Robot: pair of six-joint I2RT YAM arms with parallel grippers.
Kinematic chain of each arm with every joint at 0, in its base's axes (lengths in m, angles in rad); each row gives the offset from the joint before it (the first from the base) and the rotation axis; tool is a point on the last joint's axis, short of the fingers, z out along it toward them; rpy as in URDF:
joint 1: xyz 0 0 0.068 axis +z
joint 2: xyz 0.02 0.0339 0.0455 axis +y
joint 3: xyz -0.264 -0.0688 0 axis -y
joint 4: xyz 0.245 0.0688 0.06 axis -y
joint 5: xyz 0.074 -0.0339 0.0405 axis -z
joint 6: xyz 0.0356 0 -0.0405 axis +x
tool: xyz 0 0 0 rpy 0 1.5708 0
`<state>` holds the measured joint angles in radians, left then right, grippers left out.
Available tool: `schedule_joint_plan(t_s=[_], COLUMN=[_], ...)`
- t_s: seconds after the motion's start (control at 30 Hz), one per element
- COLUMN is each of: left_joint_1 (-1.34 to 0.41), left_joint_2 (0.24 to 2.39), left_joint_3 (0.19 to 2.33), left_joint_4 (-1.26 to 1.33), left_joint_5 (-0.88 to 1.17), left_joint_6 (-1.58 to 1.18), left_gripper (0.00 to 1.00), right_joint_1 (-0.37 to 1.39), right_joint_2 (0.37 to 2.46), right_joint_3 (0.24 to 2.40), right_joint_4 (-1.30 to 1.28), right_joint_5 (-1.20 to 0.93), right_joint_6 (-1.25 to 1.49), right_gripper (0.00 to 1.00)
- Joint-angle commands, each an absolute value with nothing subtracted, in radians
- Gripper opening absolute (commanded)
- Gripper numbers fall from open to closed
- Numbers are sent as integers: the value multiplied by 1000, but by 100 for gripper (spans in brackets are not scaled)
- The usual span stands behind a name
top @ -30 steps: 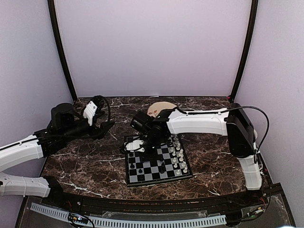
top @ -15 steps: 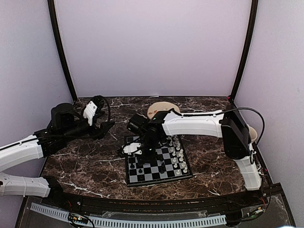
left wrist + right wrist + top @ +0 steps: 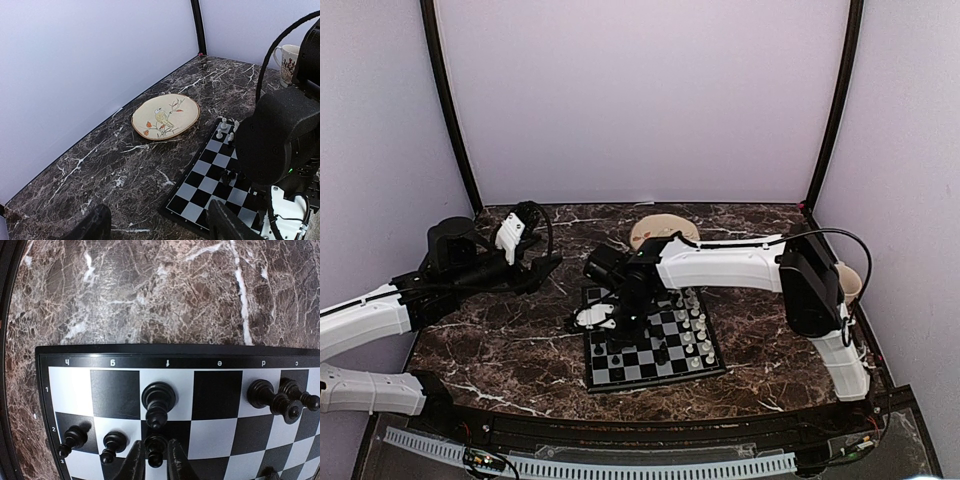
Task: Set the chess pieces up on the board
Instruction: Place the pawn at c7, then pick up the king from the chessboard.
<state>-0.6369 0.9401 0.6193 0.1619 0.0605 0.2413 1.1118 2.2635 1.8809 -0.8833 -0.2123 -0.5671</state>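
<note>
The board [image 3: 650,382] lies in the middle of the marble table. White chess pieces [image 3: 695,325] stand along its right side and black ones [image 3: 620,350] on its left. My right gripper [image 3: 156,452] hangs low over the board [image 3: 165,361], its fingers slightly apart on either side of an upright black pawn [image 3: 155,445]. A taller black piece [image 3: 159,397] stands just beyond it. Two more black pawns [image 3: 113,441] stand to the left. My left gripper [image 3: 160,230] hovers open and empty over bare marble, left of the board [image 3: 200,185].
A round beige plate with a bird painting [image 3: 165,116] lies behind the board. A white mug [image 3: 289,62] stands at the far right by the wall. The right arm [image 3: 720,262] stretches across the board's back edge. Walls close in on three sides.
My right arm has slid left and a little toward the near side over the board's left columns. Its fingers have parted slightly around the black pawn. The left arm has not moved.
</note>
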Motion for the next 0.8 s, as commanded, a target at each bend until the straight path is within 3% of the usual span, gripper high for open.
schedule_joint_plan(t_s=[0.0,0.4,0.77], left_joint_1=[-630,-630,-630], left_joint_2=[923,935,940], left_joint_3=[644,644,640], left_joint_4=[158,159,160], left_joint_5=[73,73,90], left_joint_6=[232,232,250], left_gripper=[68,68,68], right_joint_1=[1125,1122,1018], right_joint_2=[2276,2159,2031], right_joint_3=[1901,1914,1716], right_joint_4=[-885,-899,-820], right_joint_5=[-208,-184,-146], right_joint_6=[-553,-515,-496], right_gripper=[20,29,29])
